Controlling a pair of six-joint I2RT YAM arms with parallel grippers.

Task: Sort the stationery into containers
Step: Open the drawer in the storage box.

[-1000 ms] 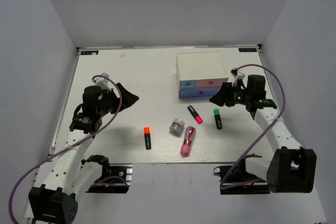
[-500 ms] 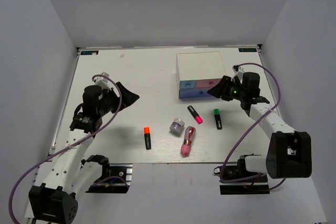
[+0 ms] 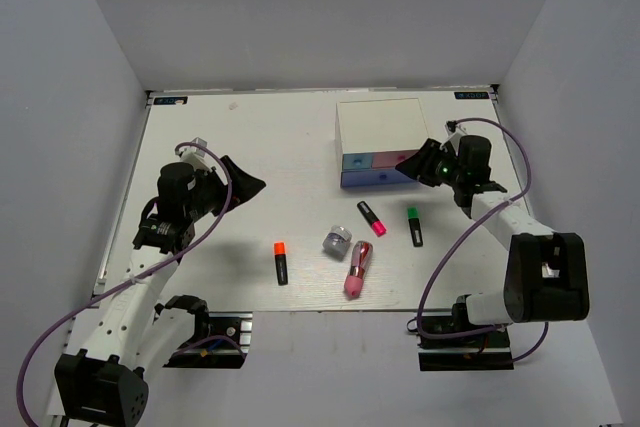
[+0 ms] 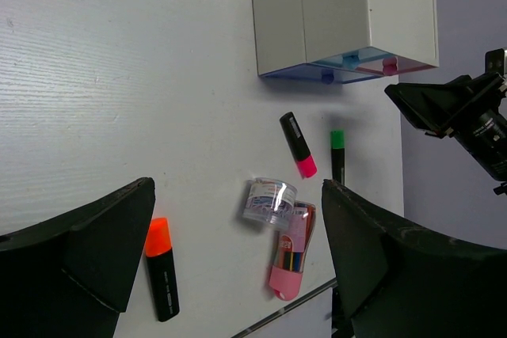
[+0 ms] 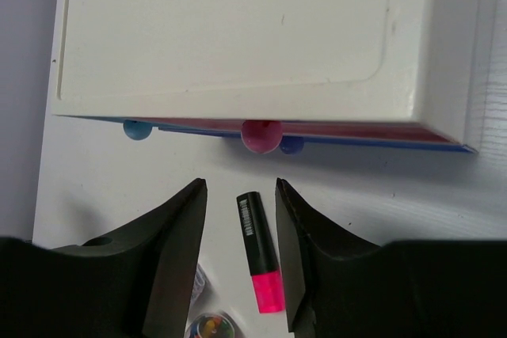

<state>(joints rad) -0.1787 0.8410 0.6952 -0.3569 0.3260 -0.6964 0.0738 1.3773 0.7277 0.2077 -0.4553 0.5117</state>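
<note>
Right gripper (image 5: 239, 187), jaws apart, faces the cabinet (image 5: 238, 37) and its pink knob (image 5: 260, 135), pink-capped marker (image 5: 257, 251) lying near

The top external camera looks steeply down from behind the near edge over the whole table (image 3: 250, 147), the cabinet (image 3: 380, 125) toward 1 o'clock. The left wrist camera looks from mid-distance, cabinet (image 4: 341, 5) at 1 o'clock, pink-capped marker (image 4: 298, 145) central; the right wrist camera sits close, seemingly almost overhead of the cabinet (image 5: 238, 29), that pink-capped marker (image 5: 258, 251) at 6 o'clock.
</note>
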